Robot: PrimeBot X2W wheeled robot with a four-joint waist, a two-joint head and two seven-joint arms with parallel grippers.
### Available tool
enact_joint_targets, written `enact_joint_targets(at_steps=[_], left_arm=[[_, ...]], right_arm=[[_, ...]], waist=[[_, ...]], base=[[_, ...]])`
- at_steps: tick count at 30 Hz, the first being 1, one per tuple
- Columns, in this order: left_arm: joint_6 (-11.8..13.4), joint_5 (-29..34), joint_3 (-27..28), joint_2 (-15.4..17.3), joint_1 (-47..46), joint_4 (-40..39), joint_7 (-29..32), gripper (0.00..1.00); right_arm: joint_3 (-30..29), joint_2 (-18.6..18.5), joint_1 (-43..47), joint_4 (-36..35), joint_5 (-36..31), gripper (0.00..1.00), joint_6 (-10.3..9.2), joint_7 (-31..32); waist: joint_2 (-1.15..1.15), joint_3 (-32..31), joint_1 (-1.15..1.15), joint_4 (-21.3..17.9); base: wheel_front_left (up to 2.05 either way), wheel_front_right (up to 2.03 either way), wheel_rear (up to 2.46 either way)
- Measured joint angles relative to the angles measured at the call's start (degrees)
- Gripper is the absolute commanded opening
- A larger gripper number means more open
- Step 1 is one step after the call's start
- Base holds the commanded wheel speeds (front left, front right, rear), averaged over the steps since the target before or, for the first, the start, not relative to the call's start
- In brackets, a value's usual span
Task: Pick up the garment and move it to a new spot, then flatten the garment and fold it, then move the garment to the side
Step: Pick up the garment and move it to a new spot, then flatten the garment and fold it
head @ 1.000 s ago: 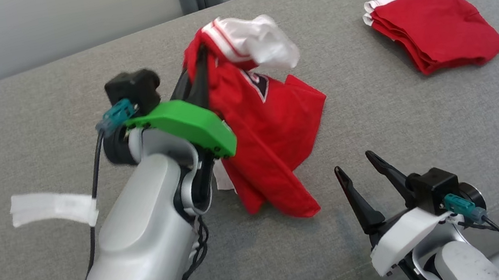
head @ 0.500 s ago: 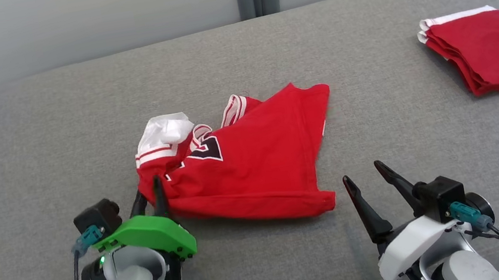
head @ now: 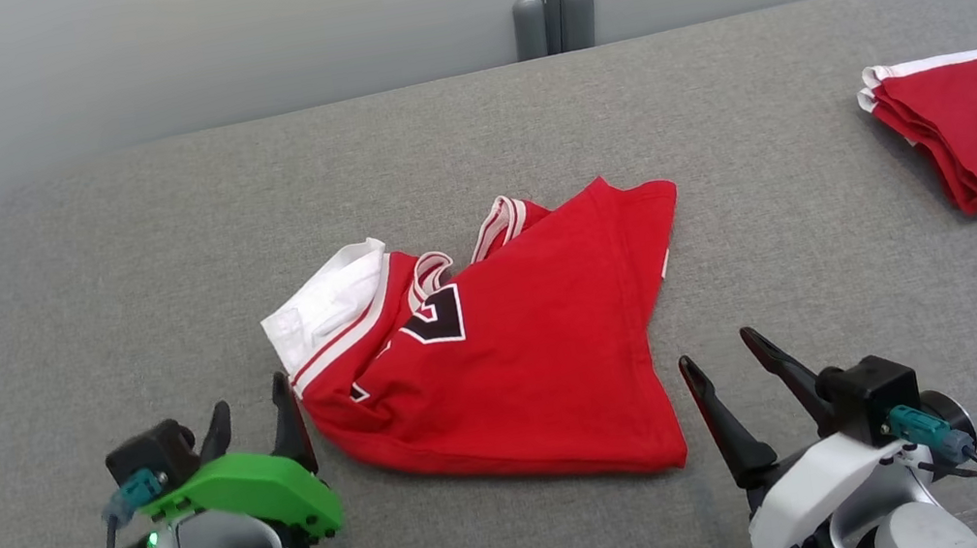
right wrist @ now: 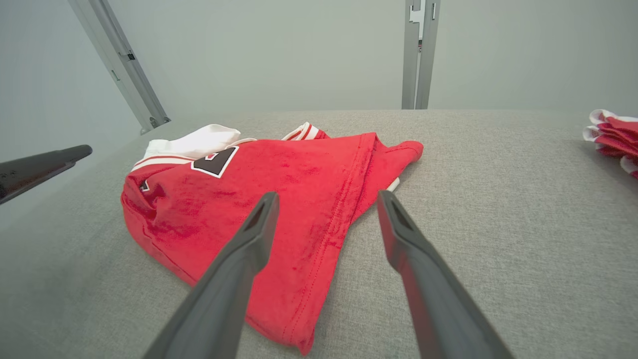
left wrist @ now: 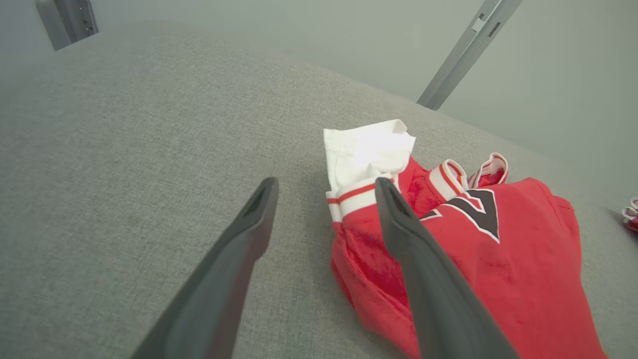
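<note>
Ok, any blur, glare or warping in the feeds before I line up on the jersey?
Head view: sharp, even light, no glare, faint shadow under the jersey. Left wrist view: wide-angle stretch, the near jaws loom large. Right wrist view: crisp on the cloth, but the post at left leans, likely lens bending.

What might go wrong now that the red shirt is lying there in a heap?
1. The shirt lies bunched with layers overlapping. A pinch may catch several at once, so it might not spread flat.
2. The open left gripper sits right beside the shirt's white edge. Moving off, a finger could snag it and drag the cloth.
</note>
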Motion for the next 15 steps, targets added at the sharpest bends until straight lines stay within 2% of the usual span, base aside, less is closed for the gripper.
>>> enact_joint_targets(at_steps=[5,11,15], left_arm=[[-0.09,3.30,-3.27,3.92,-6.71,0.12,6.78,1.00],[-2.60,8.22,-8.84,7.67,-16.84,1.71,17.64,1.00],[-4.59,10.71,-12.48,8.48,-22.73,2.76,24.50,1.00]], right_arm=[[-0.21,-0.01,0.02,-0.43,-0.01,1.00,0.00,0.05],[0.14,-0.02,-1.12,-1.01,-0.24,1.00,0.00,0.09],[0.09,-0.02,-1.78,-1.31,-0.37,1.00,0.00,-0.01]], waist=[[0.00,0.57,0.00,-1.54],[0.00,2.27,0.00,-4.15],[0.00,4.06,0.00,-6.13]], base=[[0.00,0.00,0.00],[0.00,0.00,0.00],[0.00,0.00,0.00]])
